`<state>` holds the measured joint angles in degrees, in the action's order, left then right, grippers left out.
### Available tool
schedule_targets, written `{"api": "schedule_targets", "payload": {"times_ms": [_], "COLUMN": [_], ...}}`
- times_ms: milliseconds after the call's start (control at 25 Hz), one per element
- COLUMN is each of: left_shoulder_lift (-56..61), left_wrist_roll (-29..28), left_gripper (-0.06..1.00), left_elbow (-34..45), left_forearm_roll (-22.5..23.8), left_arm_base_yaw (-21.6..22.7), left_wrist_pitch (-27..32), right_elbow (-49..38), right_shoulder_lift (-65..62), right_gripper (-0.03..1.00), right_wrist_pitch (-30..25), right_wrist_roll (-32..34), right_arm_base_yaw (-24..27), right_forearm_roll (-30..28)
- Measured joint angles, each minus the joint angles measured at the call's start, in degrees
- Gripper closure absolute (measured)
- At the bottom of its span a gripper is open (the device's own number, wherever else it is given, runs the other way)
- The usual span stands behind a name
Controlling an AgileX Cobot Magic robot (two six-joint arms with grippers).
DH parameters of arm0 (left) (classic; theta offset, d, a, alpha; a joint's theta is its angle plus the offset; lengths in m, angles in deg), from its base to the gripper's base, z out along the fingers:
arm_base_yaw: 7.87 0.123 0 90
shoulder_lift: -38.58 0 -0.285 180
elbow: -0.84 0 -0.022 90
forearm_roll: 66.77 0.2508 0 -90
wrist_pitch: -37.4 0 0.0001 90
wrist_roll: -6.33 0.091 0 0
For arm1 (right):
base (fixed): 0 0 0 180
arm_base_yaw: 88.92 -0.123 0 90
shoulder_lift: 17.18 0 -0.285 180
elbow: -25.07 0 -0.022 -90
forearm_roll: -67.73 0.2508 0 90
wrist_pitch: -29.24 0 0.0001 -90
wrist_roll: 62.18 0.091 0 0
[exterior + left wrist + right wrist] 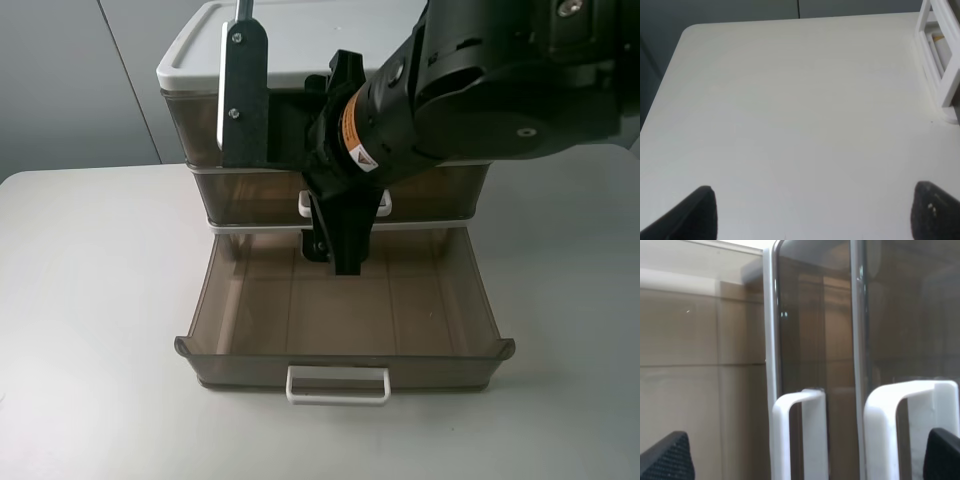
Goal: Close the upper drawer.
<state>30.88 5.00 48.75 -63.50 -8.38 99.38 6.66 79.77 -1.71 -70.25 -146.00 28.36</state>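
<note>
Presently, the upper drawer is found in the top tier of the unit, upper centre of the frame, directly under the white lid. Its front is largely hidden by the right arm, so full closure cannot be judged. The right tool is held wide open, nothing gripped, just before the drawer handles. The bottom drawer is pulled out. The left tool is spread open above the bench.

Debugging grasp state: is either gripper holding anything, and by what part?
Nothing held: left gripper is open over the table; right gripper is open wide with two white handles between its jaws, neither clamped.
</note>
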Motion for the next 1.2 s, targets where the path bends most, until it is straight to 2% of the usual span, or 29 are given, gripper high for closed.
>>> {"api": "schedule_targets", "payload": {"times_ms": [520,1200], "left_shoulder_lift": [0.0,0.0], "left_wrist_roll": [0.0,0.0], "left_gripper": [0.20,0.20], "left_elbow": [0.0,0.0], "left_forearm_roll": [0.0,0.0], "left_arm_base_yaw": [0.0,0.0], "left_wrist_pitch": [0.0,0.0], "right_elbow": [0.0,0.0], "right_shoulder_lift": [0.0,-1.4], "right_gripper": [0.27,0.27], "right_wrist_pitch": [3.4,2.1], "right_wrist_roll": [-0.1,0.0], "right_arm_base_yaw": [0.6,0.6], "right_forearm_roll": [-0.4,2.7]}}
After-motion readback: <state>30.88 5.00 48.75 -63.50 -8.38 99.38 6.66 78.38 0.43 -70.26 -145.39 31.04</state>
